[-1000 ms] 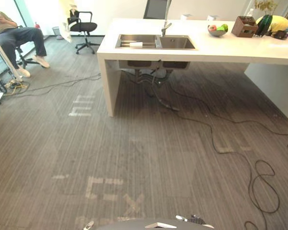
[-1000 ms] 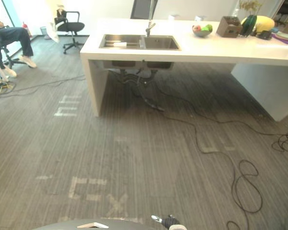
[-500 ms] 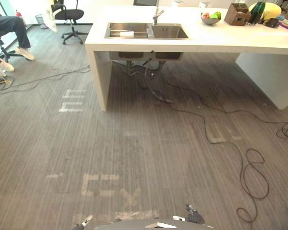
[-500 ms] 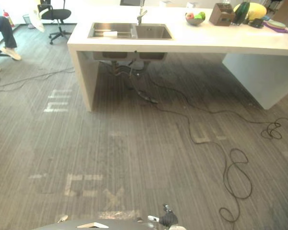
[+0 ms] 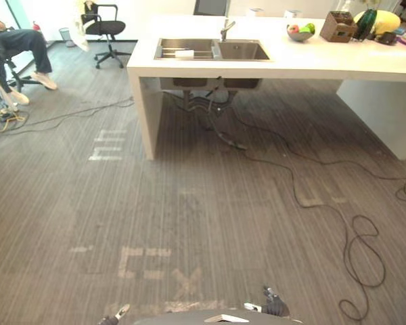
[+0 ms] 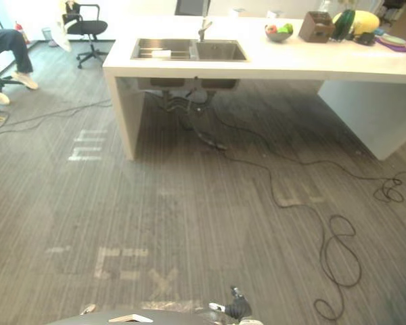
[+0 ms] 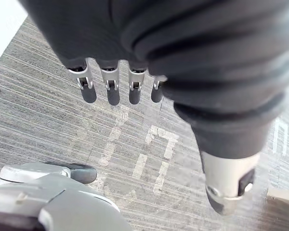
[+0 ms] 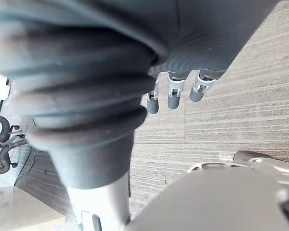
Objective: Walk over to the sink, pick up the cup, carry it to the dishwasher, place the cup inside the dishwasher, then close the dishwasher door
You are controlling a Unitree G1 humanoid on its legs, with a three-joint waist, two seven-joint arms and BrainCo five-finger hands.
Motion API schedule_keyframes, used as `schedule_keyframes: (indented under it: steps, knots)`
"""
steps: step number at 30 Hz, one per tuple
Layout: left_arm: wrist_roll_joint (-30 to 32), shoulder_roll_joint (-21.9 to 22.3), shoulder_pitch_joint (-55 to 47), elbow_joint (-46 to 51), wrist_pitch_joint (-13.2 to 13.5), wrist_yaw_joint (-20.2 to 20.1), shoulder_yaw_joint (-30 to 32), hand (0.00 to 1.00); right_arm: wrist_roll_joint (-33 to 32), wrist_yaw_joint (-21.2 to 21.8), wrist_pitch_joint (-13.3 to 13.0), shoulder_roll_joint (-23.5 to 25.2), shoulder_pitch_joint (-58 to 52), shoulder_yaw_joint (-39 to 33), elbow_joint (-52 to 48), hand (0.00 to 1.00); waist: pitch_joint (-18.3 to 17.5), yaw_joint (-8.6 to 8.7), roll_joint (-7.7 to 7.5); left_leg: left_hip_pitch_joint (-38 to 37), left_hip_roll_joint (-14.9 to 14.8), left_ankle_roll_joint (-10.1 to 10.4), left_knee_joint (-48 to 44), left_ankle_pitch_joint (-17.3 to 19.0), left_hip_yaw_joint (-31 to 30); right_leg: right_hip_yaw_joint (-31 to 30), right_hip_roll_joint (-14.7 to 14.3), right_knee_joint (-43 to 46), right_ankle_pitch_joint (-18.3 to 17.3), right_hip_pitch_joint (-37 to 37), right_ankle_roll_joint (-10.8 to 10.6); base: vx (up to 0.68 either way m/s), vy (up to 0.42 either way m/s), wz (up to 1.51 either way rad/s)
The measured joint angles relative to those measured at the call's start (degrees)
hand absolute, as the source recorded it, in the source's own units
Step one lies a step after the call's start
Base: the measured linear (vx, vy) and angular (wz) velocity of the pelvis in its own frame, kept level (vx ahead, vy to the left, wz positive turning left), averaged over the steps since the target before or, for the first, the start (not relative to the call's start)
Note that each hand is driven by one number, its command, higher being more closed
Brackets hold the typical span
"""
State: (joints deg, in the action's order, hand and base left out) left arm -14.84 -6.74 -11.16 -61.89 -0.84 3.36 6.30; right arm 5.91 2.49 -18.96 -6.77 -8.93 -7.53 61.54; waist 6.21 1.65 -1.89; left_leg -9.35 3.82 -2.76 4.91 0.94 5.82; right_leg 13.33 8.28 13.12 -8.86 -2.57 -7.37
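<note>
Stood well apart from the sink (image 5: 243,51), only at the walking step. Had yet to pick up, carry, load and close. Held nothing in left hand (image 7: 109,91) or right hand (image 8: 173,96), fingers straight and slightly apart. Saw a small white thing (image 5: 185,53) in the left basin (image 5: 170,46), perhaps the cup; too small to tell.

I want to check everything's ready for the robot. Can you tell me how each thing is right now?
Left hand: open, fingers straight, holding nothing.
Right hand: open, fingers straight, holding nothing.
Sink: right basin bare, a white thing in the left basin.
Fruit bowl: upright on the counter, fruit inside.
Office chair: nobody on it.
Person: sitting, far left.
</note>
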Motion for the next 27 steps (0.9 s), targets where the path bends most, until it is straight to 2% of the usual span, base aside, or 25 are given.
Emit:
schedule_keyframes:
  steps: [1,2,3,4,5,7,8,10,11,12,13,14,15,16,17,18,19,20,21,22,23,25,26,27]
  knots:
    - [-0.90,0.04,0.12,0.08,0.00,0.08,-0.14,0.00,-0.01,0.02,-0.08,-0.22,0.00,0.00,-0.17,0.00,0.20,-0.15,0.07,-0.08,0.53,-0.50,0.00,0.31,-0.36,-0.50,0.95,5.36,-0.51,1.99,-0.75,0.07,0.054,0.11]
    - [-2.20,0.25,0.30,0.06,-0.04,0.19,-0.10,0.00,-0.89,0.02,-0.31,-0.63,0.67,-0.01,-0.49,0.00,1.31,-0.38,0.38,-0.76,0.66,-1.31,-0.05,0.76,-0.58,-1.76,2.43,17.05,0.01,7.44,-0.02,0.09,0.053,0.08]
    - [-2.79,0.23,0.36,0.14,-0.09,0.17,0.10,0.00,-1.36,0.01,-0.70,-0.61,0.98,-0.07,-0.58,0.00,2.02,-0.24,0.48,-1.43,0.60,-1.61,-0.20,0.81,-0.92,-2.17,2.85,21.73,0.40,9.55,1.02,0.08,0.042,0.12]
    - [-3.41,0.02,0.32,0.20,-0.39,0.15,0.48,0.00,-1.88,0.00,-1.16,-0.47,1.30,-0.12,-0.69,0.00,2.85,0.03,0.40,-2.27,0.45,-1.91,-0.41,1.00,-1.25,-2.69,3.24,26.41,-0.79,11.80,1.36,0.17,0.000,0.23]
    - [-4.41,-0.19,0.48,0.22,-0.98,0.07,1.30,0.00,-3.12,-0.03,-1.46,-0.07,1.22,-0.13,-0.52,0.00,3.01,0.00,0.15,-2.86,-0.38,-2.03,-2.08,2.60,-1.89,-2.16,2.75,27.13,-3.41,13.06,1.16,0.16,-0.015,0.28]
    - [-4.94,0.03,0.98,0.02,-1.66,0.00,2.79,0.00,-4.36,-0.02,-1.90,0.59,1.17,-0.70,-0.11,0.00,3.71,0.05,0.21,-2.58,-1.88,-1.78,-5.68,5.32,-2.73,-1.10,1.29,23.13,-4.10,13.97,1.55,0.22,-0.021,0.20]
    - [-4.77,0.09,1.35,-0.03,-2.00,-0.30,3.32,0.00,-6.77,-0.02,-2.14,0.73,1.13,-1.18,-0.15,0.00,4.25,0.08,0.40,-2.07,-3.37,-1.21,-7.92,7.36,-3.12,-0.68,-0.09,16.52,-3.02,15.81,1.86,0.27,-0.035,0.10]
    - [-4.42,0.25,1.73,-0.04,-2.38,-0.59,4.27,0.00,-8.55,-0.05,-2.18,1.64,0.70,-2.46,-0.48,0.00,4.41,0.19,0.48,-1.56,-4.36,-0.43,-9.53,9.32,-3.63,-1.89,-1.25,7.42,0.83,17.66,1.77,0.28,-0.066,0.14]
    - [-3.82,0.60,2.02,0.02,-2.46,-0.86,5.68,0.00,-9.62,0.00,-2.23,1.88,-0.05,-3.76,-1.46,0.00,4.44,0.28,0.48,-1.57,-4.70,0.42,-11.13,11.50,-4.32,-4.03,-1.69,1.07,4.37,18.78,1.33,0.38,-0.149,0.28]
    - [-3.56,1.40,2.16,0.33,-2.44,-1.06,7.66,0.00,-10.18,0.11,-2.22,2.30,-0.78,-4.69,-2.61,0.00,4.93,0.34,0.64,-2.05,-4.97,1.05,-13.65,14.54,-4.64,-5.76,-1.43,-0.63,6.31,19.43,1.44,0.39,-0.180,0.28]
    - [-3.51,1.82,2.14,0.47,-2.44,-1.09,8.58,0.00,-10.24,0.13,-2.21,2.48,-1.21,-5.00,-3.28,0.00,5.10,0.33,0.80,-2.59,-5.13,1.31,-15.11,16.42,-4.94,-6.51,-1.30,-0.31,6.86,19.63,1.74,0.55,-0.289,0.30]
    - [-3.11,2.44,1.96,0.50,-2.30,-1.10,10.13,0.00,-10.23,0.29,-2.05,2.95,-2.03,-5.24,-4.67,0.00,5.11,0.47,1.05,-4.08,-5.65,2.19,-17.45,19.93,-5.79,-6.41,-1.11,1.14,7.22,19.63,2.39,0.50,-0.273,0.27]
    - [-2.76,2.58,1.88,0.54,-2.17,-1.14,10.65,0.00,-10.24,0.55,-2.05,2.96,-2.47,-5.51,-5.10,0.00,5.09,0.51,1.05,-4.94,-5.99,2.74,-18.14,21.45,-6.07,-6.31,-1.06,2.38,7.27,19.61,2.57,0.54,-0.291,0.31]
    - [-2.30,3.65,1.53,0.59,-1.44,-1.12,11.92,0.00,-10.52,0.95,-1.78,3.15,-3.50,-6.36,-5.60,0.00,4.85,0.57,2.07,-7.36,-7.63,3.78,-17.67,23.77,-6.18,-6.07,-2.04,6.44,10.00,20.03,3.92,0.78,-0.351,0.21]
    - [-1.73,5.60,0.51,0.37,-0.49,-1.10,12.75,0.00,-10.60,1.41,-1.03,1.92,-3.41,-7.58,-5.96,0.00,3.05,0.59,4.35,-8.00,-10.31,4.91,-19.46,23.35,-5.94,-4.96,-4.46,11.73,7.26,21.65,5.56,0.67,-0.287,0.07]
    - [-1.69,5.80,0.47,0.46,-0.29,-1.13,12.86,0.00,-10.55,1.56,-0.81,1.77,-3.23,-7.77,-5.94,0.00,2.87,0.44,4.69,-7.63,-10.70,5.19,-20.49,22.87,-5.79,-4.94,-4.81,12.32,6.46,21.92,6.06,0.83,-0.349,-0.11]
    - [-1.04,6.20,0.50,0.57,0.09,-1.10,13.08,0.00,-10.41,2.38,-0.57,1.58,-2.68,-8.86,-5.42,0.00,2.73,0.37,5.28,-5.65,-11.39,5.80,-25.20,20.02,-6.05,-4.60,-5.50,14.16,4.61,21.84,6.96,0.54,-0.258,-0.19]
    - [-0.56,6.13,1.06,0.54,0.23,-1.10,13.53,0.00,-9.95,2.83,-0.52,1.44,-1.98,-9.69,-4.98,0.00,2.60,0.85,5.62,-3.44,-11.88,5.80,-31.31,15.61,-6.18,-4.47,-6.37,13.75,2.77,20.28,7.87,0.68,-0.316,-0.16]
    - [-0.54,6.31,1.34,0.50,0.24,-1.06,13.84,0.00,-9.95,3.05,-0.46,1.37,-1.84,-9.83,-4.79,0.00,2.55,1.14,5.85,-1.65,-12.35,5.85,-35.38,12.90,-6.13,-4.25,-6.88,12.45,2.33,18.85,8.21,0.66,-0.279,-0.07]
    - [-0.48,6.38,1.45,0.49,0.67,-1.07,13.98,0.00,-9.95,3.47,-0.70,1.33,-1.89,-9.69,-4.73,0.00,2.72,1.54,5.92,2.70,-13.76,6.61,-44.87,5.66,-5.84,-4.05,-8.12,8.53,1.72,14.76,9.02,0.62,-0.228,-0.03]
    - [0.08,6.34,1.90,0.76,1.70,-1.09,14.12,0.00,-9.96,3.62,-0.94,1.19,-1.95,-9.51,-4.68,0.00,3.07,1.57,5.87,7.81,-16.07,6.53,-57.34,5.10,-4.40,-4.42,-10.25,4.27,1.01,10.17,9.96,0.69,-0.241,-0.03]
    - [0.61,6.37,2.17,2.60,2.35,-1.10,14.51,0.00,-9.96,3.71,-0.96,1.11,-1.87,-9.48,-4.35,0.00,3.73,1.11,5.81,13.65,-17.25,5.28,-70.11,8.84,-3.89,-4.76,-12.13,0.46,-0.25,3.61,11.24,0.58,-0.151,-0.09]
    - [1.89,6.02,2.72,4.82,3.42,-0.87,13.45,0.00,-10.00,3.78,-0.99,1.35,-1.39,-8.98,-3.53,0.00,4.84,-0.22,4.51,18.23,-15.53,4.84,-73.10,12.45,-3.21,-5.21,-12.15,-2.22,-0.97,-2.83,11.60,0.49,-0.065,-0.27]
    - [2.79,5.93,2.78,6.36,4.39,-0.64,12.97,0.00,-10.04,3.82,-1.03,1.34,-0.98,-8.36,-2.53,0.00,5.26,-1.21,3.79,20.76,-14.36,4.68,-71.39,14.51,-1.40,-6.14,-11.71,-2.97,-1.14,-5.85,11.30,0.48,-0.039,-0.41]
